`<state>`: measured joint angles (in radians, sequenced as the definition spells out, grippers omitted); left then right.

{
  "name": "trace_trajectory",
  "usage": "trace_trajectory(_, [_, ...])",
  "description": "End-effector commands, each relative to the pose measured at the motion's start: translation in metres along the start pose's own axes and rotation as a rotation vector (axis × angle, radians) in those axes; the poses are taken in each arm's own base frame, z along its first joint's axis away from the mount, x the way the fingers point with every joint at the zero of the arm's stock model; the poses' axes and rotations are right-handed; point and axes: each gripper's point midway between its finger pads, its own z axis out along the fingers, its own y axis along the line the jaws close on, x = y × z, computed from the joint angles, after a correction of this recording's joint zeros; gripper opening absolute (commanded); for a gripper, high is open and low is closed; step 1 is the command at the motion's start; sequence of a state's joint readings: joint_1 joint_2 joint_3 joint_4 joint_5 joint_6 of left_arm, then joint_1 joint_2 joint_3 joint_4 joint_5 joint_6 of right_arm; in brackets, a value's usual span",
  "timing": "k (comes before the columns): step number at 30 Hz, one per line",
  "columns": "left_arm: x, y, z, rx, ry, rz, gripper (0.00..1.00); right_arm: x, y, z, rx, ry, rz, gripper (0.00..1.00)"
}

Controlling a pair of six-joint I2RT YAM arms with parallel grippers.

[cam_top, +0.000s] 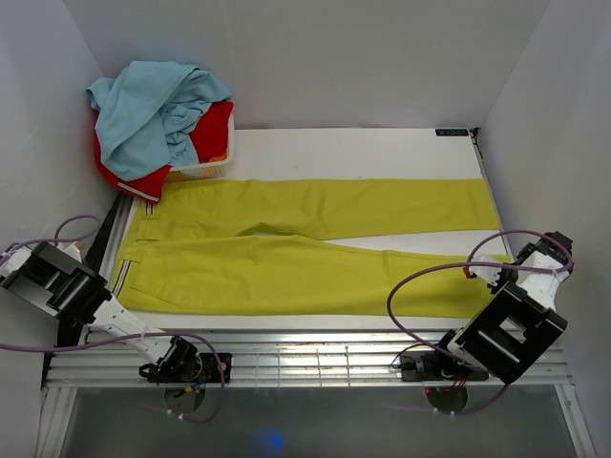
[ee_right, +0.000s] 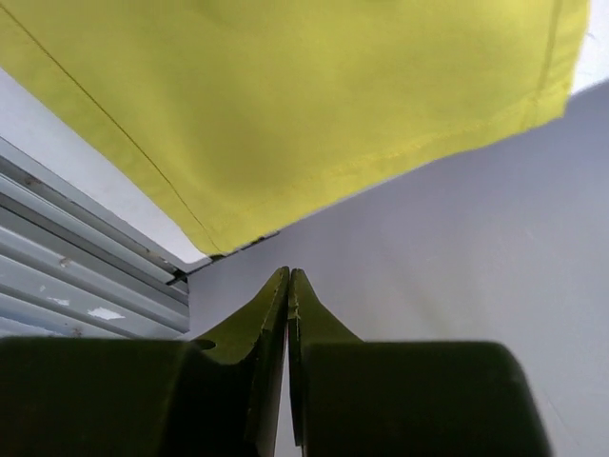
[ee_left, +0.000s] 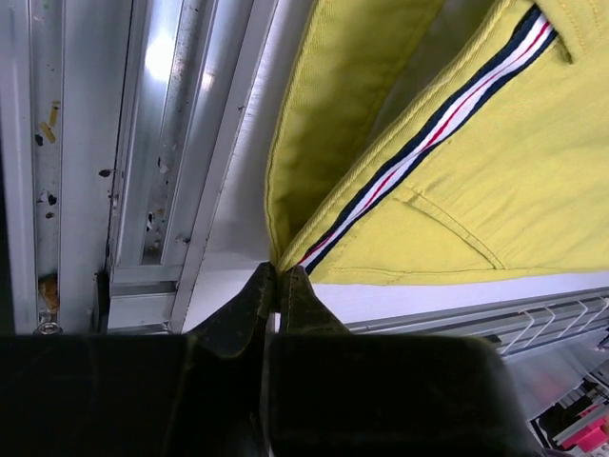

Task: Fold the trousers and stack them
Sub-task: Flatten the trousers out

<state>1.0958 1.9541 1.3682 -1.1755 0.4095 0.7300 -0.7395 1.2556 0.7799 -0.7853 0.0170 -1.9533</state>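
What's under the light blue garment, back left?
A red garment shows beneath the light blue garment, both piled on a white basket. The basket's inside is covered, so anything else there can't be seen.

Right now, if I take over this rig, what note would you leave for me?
Left gripper: shut on the waistband corner of the trousers.
Right gripper: shut, empty, just short of the near leg's hem.
Trousers: flat on the table, waist left, legs right.
Done: spread out only; no fold yet.
Left to do: fold, then stack.
A blue garment and a red garment lie on the basket, back left.
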Motion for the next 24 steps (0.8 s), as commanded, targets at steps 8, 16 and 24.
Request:
trace_trajectory(8, [-0.007, -0.029, -0.033, 0.037, -0.112, 0.358, 0.59, -0.03, 0.007, -0.007, 0.033, -0.123, 0.019, 0.55])
trace_trajectory(16, [-0.062, -0.08, -0.089, 0.019, -0.357, 0.552, 0.74, -0.071, -0.07, -0.044, -0.07, -0.364, 0.38, 0.75])
trace_trajectory(24, [-0.07, -0.136, -0.005, 0.019, -0.274, 0.586, 0.62, -0.13, -0.042, 0.01, -0.272, -0.329, 0.507, 0.63])
